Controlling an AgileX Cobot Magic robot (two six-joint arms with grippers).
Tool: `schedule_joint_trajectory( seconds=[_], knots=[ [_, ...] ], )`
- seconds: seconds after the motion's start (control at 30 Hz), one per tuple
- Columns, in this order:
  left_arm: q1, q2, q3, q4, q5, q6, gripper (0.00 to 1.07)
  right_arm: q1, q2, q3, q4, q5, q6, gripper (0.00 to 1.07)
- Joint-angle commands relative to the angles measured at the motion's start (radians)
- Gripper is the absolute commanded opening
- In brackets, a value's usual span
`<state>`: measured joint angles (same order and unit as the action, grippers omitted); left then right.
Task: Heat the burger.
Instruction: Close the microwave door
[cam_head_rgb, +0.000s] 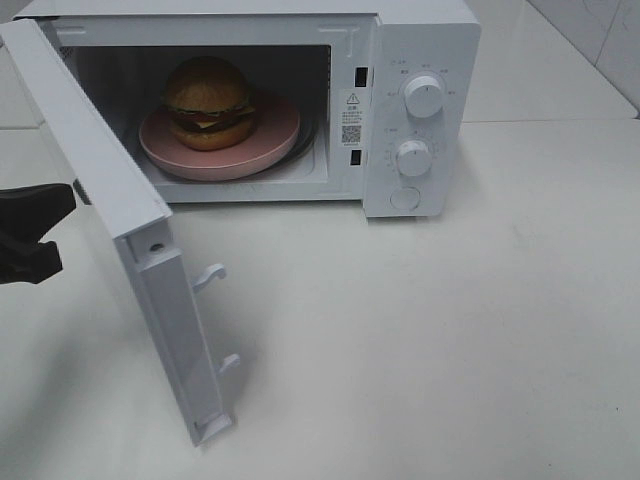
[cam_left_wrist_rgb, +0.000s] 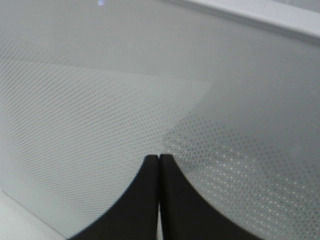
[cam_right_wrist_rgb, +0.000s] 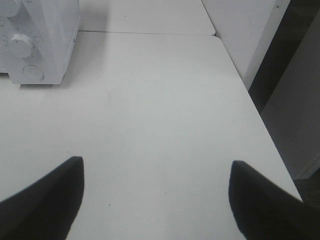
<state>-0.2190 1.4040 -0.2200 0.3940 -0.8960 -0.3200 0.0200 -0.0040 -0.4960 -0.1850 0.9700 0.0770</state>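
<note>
Burger: the burger (cam_head_rgb: 208, 102) sat on a pink plate (cam_head_rgb: 262, 150) inside the microwave (cam_head_rgb: 420, 60), well back in the cavity.
Door: the door (cam_head_rgb: 90, 170) stood swung wide toward the left; closing it looked like the step in hand.
Left hand: the left hand (cam_left_wrist_rgb: 159, 165) had its fingers pressed together, holding nothing, tips right at the door's dotted glass (cam_left_wrist_rgb: 100, 125).
Right hand: the right hand (cam_right_wrist_rgb: 155, 195) hung spread wide and empty over the bare desk (cam_right_wrist_rgb: 150, 110), apart from the dials (cam_head_rgb: 423, 96).
Advice: a steady push on the outer face, near the free edge, following the hinge arc, would probably latch it without shifting the microwave.
</note>
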Motion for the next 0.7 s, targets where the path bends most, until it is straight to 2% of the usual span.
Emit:
schedule_joint_trajectory(
  seconds=[0.03,0.07,0.1,0.17,0.2,0.33,0.37,0.4,0.47,0.57,0.63,0.7],
  knots=[
    [-0.069,0.013,-0.008,-0.148,-0.005,0.061,0.00,-0.006,-0.025,0.003,0.004,-0.013,-0.013,0.75],
    [-0.069,0.013,-0.008,-0.148,-0.005,0.061,0.00,-0.006,-0.025,0.003,0.004,-0.013,-0.013,0.75],
    [-0.106,0.029,-0.008,-0.202,-0.005,0.086,0.00,-0.006,-0.025,0.003,0.004,-0.013,-0.013,0.75],
    [-0.126,0.039,-0.008,-0.229,-0.008,0.099,0.00,-0.006,-0.025,0.003,0.004,-0.013,-0.013,0.75],
    [-0.161,0.056,-0.016,-0.279,-0.004,0.121,0.00,-0.006,-0.025,0.003,0.004,-0.013,-0.013,0.75],
    [-0.221,0.087,-0.046,-0.335,-0.004,0.166,0.00,-0.006,-0.025,0.003,0.004,-0.013,-0.013,0.75],
    [-0.263,0.107,-0.073,-0.369,0.003,0.190,0.00,-0.006,-0.025,0.003,0.004,-0.013,-0.013,0.75],
    [-0.263,0.107,-0.073,-0.369,0.003,0.190,0.00,-0.006,-0.025,0.003,0.004,-0.013,-0.013,0.75],
    [-0.331,0.144,-0.137,-0.464,0.048,0.221,0.00,-0.006,-0.025,0.003,0.004,-0.013,-0.013,0.75],
    [-0.347,0.153,-0.157,-0.493,0.073,0.232,0.00,-0.006,-0.025,0.003,0.004,-0.013,-0.013,0.75],
    [-0.397,0.184,-0.230,-0.568,0.144,0.292,0.00,-0.006,-0.025,0.003,0.004,-0.013,-0.013,0.75],
    [-0.408,0.195,-0.249,-0.582,0.146,0.306,0.00,-0.006,-0.025,0.003,0.004,-0.013,-0.013,0.75]
  ],
)
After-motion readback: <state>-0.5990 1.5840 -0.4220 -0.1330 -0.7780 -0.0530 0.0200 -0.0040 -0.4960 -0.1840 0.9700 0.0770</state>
